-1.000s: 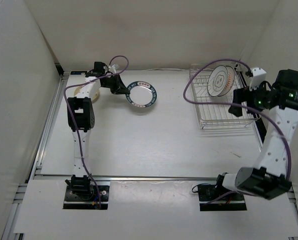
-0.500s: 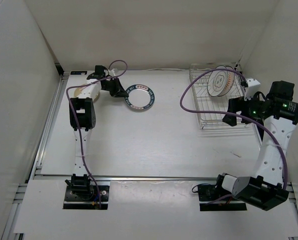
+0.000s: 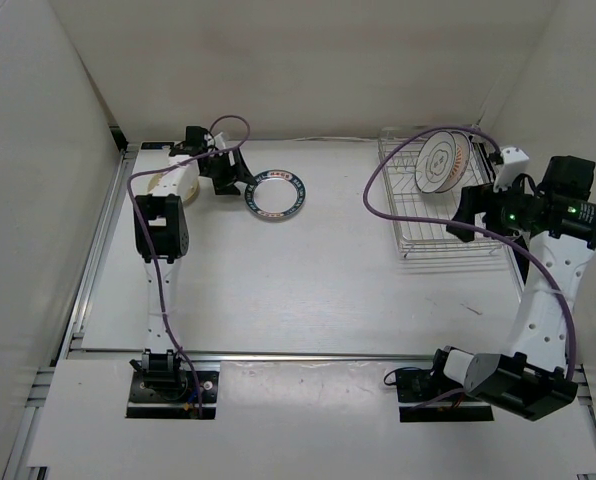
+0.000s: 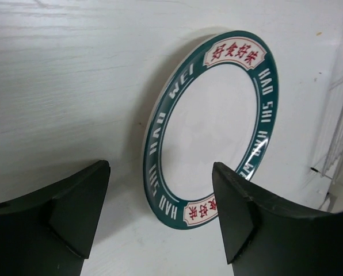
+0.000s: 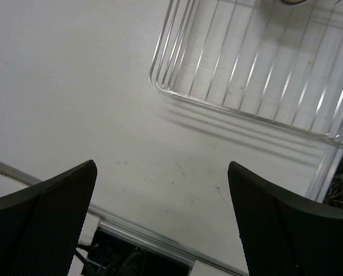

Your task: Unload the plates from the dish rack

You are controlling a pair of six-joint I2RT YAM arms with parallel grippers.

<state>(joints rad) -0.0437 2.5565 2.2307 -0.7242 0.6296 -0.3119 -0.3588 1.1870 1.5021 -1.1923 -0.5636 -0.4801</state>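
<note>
The white plate with the dark lettered rim (image 3: 275, 193) (image 4: 212, 126) lies on the table just beyond my left gripper (image 3: 236, 178) (image 4: 160, 172). That gripper is open, its fingers apart from the plate and holding nothing. A tan plate (image 3: 161, 183) lies at the far left, partly hidden by the left arm. The plate with the orange-red rim (image 3: 440, 160) stands upright in the dish rack (image 3: 428, 228) (image 5: 246, 63). My right gripper (image 3: 463, 217) (image 5: 161, 172) hangs open and empty above the rack's near right part.
A purple cable (image 3: 383, 170) loops from the right arm over the rack. White walls close in the table at the back and on both sides. A metal rail (image 3: 278, 355) runs along the near edge.
My left gripper has opened and let go of the lettered plate, which went from tilted to lying on the table. The right arm has shifted slightly beside the rack.
</note>
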